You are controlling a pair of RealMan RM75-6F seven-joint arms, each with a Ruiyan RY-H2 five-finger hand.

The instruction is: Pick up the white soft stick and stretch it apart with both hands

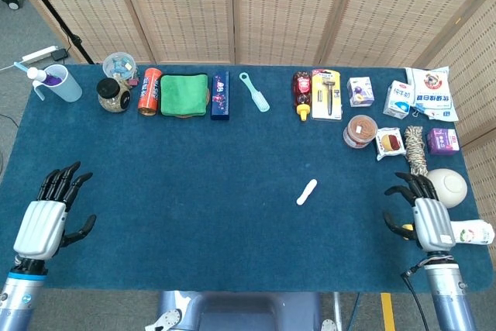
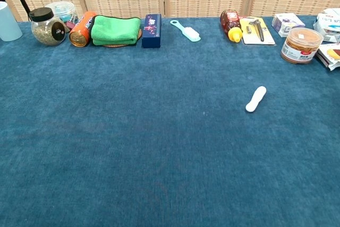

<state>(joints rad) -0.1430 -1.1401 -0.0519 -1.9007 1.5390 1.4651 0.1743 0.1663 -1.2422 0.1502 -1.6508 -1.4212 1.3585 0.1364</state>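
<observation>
Pickup not yet begun: the white soft stick point(image 1: 307, 191) lies untouched right of table centre; right hand point(image 1: 423, 218) and left hand point(image 1: 45, 222) both empty, fingers spread, at the near corners. Right hand should reach first.

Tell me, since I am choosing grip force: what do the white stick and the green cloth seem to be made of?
The white stick looks like smooth, matte rubber or silicone: rounded ends, a slightly pinched middle, no gloss. Its softness cannot be seen.
The green cloth looks like plush microfibre or terry fabric: fuzzy surface, folded in thick, soft-edged layers.
</observation>
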